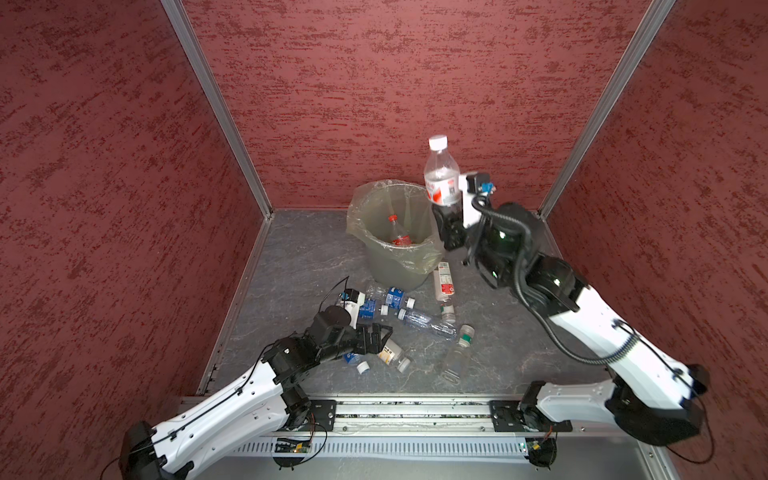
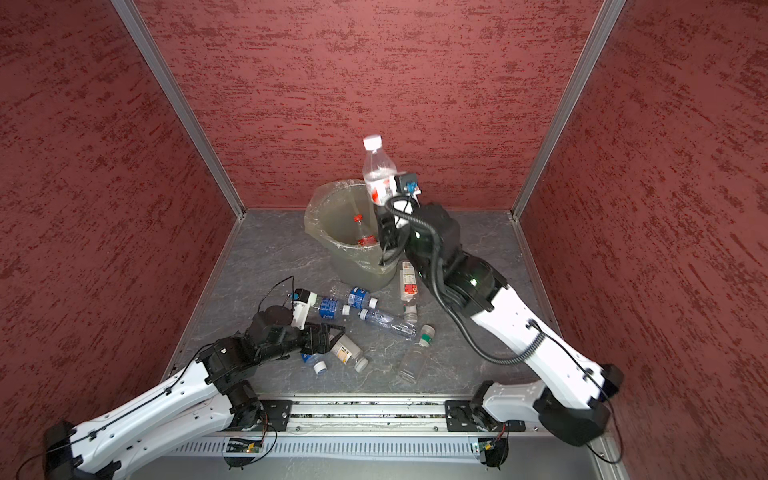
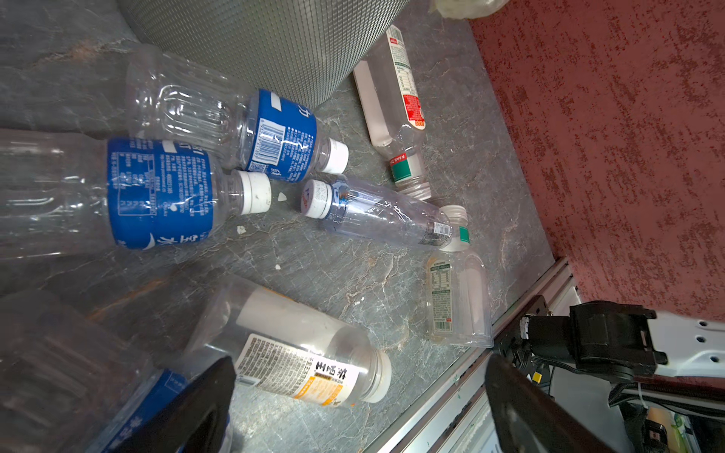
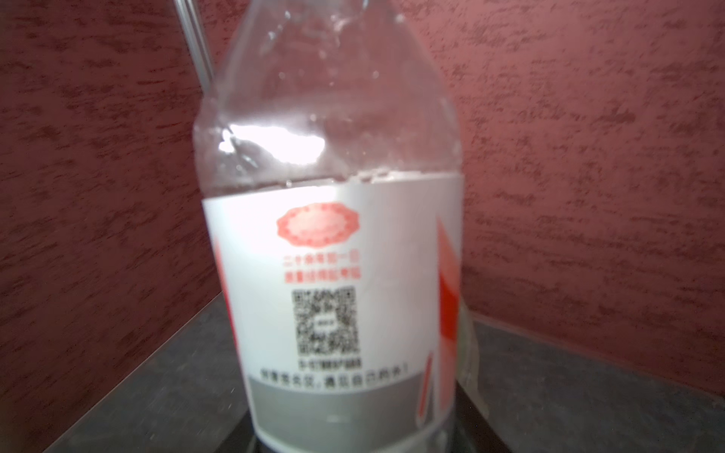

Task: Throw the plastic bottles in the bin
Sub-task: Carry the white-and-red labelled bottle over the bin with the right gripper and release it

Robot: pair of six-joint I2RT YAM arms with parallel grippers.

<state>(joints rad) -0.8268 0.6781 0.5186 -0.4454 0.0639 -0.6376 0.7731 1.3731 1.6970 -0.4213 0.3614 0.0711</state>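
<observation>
Bottle (image 1: 441, 183) in right hand (image 1: 447, 211) (near bin (image 1: 395, 272))

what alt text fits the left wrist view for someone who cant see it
Empty plastic bottles lie on their sides on a grey marbled floor, two with blue labels and white caps, beside the textured grey wall of the bin. The open left gripper hovers close over a bottle with a white and yellow label.
</observation>
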